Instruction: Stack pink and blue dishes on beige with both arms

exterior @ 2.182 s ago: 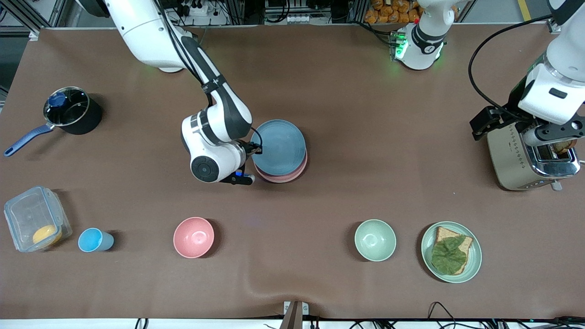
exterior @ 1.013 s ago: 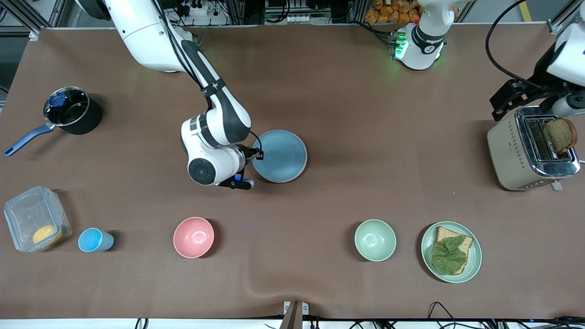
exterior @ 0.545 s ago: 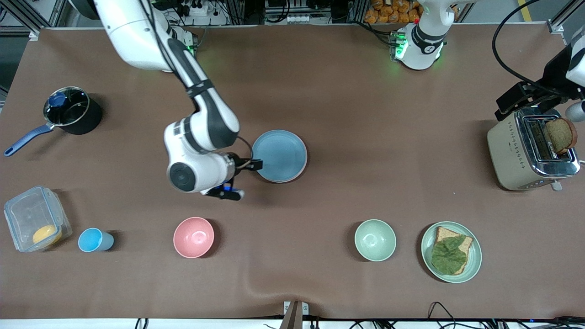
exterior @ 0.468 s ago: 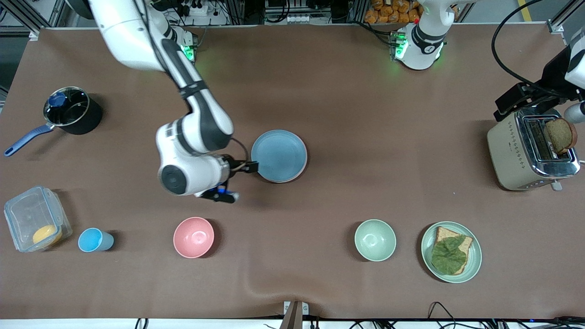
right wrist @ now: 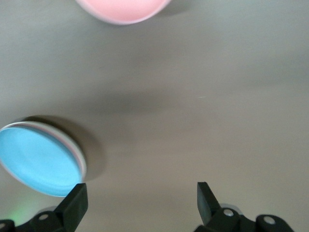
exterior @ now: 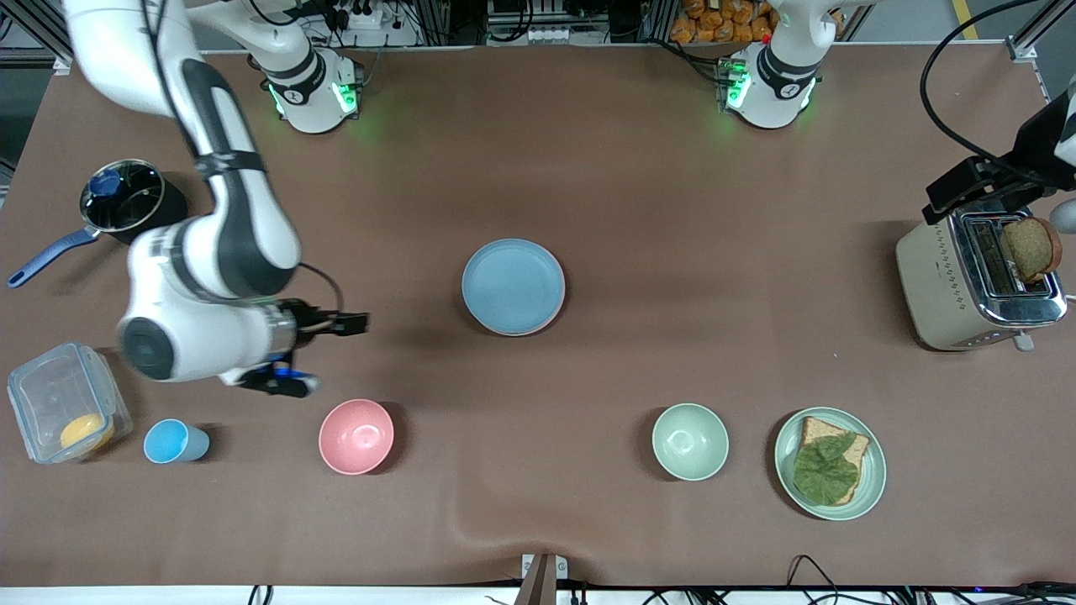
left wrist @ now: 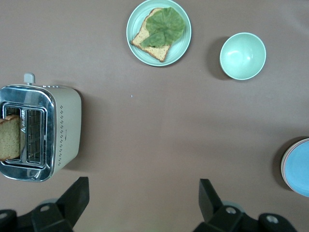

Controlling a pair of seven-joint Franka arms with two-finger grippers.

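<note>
Since the earlier frames my right arm has swung away from the stack, and in the front view my right gripper now hangs at the lower left of the frame over bare brown table, fingers spread and holding nothing, just above the deep pink bowl. At the middle of the frame the blue plate lies on top of the pink plate, of which only a thin rim peeks out at the lower edge; I cannot make out the beige plate beneath them. My left gripper hangs at the right edge over the toaster, which has a bread slice sticking up from its slot. From my left wrist, my fingers stand wide apart at the bottom of the frame with nothing between them; the toaster sits at mid left, the green plate with bread and a leaf at the top, the green bowl at the upper right, and the stacked plates at the right edge. From my right wrist, my fingers are likewise apart, the blue plate lies at the lower left, and the pink bowl shows at the top edge.
</note>
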